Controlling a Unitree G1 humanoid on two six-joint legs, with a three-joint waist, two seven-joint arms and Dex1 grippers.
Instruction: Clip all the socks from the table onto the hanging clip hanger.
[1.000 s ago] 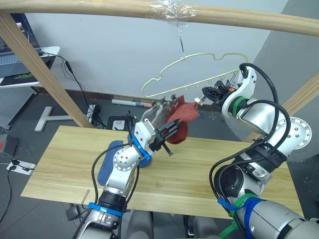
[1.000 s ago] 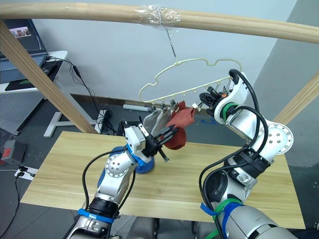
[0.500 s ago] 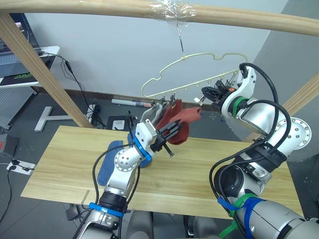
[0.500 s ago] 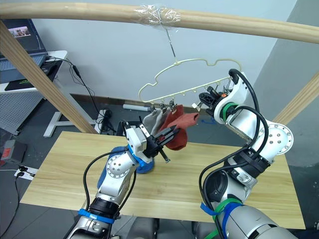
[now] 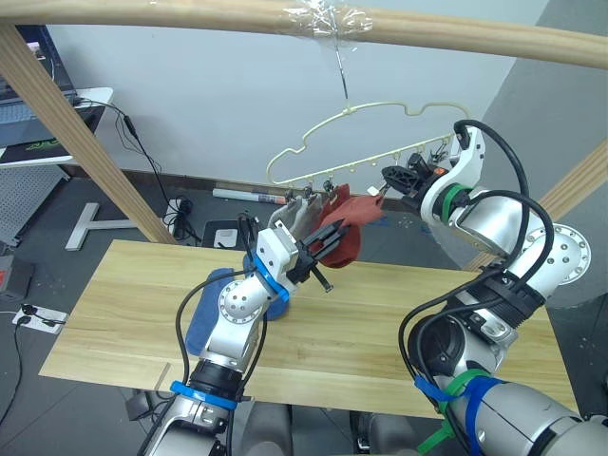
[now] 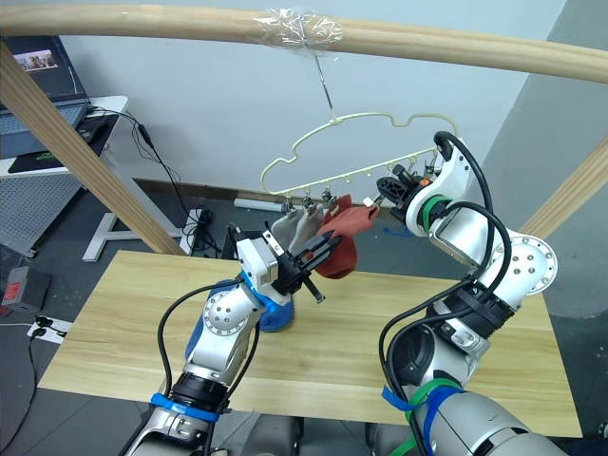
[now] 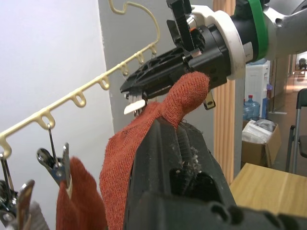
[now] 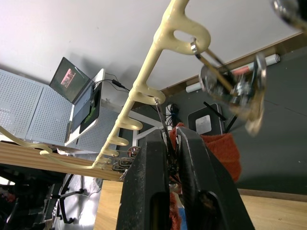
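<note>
The pale yellow-green clip hanger [image 5: 349, 111] hangs by its hook from the taped top pole. My right gripper [image 5: 389, 178] is shut on one of its small dark clips [image 8: 162, 125]. My left gripper [image 5: 329, 237] is shut on a rust-red sock [image 5: 353, 215] and holds it up so that the sock's top edge [image 7: 192, 84] touches the right gripper's fingers. Two light grey socks [image 5: 291, 218] and another rust-red sock [image 7: 79, 201] hang clipped to its left. A blue sock [image 5: 203, 319] lies on the table [image 5: 114, 304] beside my left arm.
A round wooden pole [image 5: 190, 14] runs overhead, with slanted poles at the left [image 5: 76, 142] and right [image 5: 581, 182]. A desk with a laptop [image 5: 38, 133] stands beyond the table's left end, and cables lie on the floor there.
My left gripper has lifted the rust-red sock slightly, bringing its top edge up against the right gripper. The hanger has swung a little to the left.
</note>
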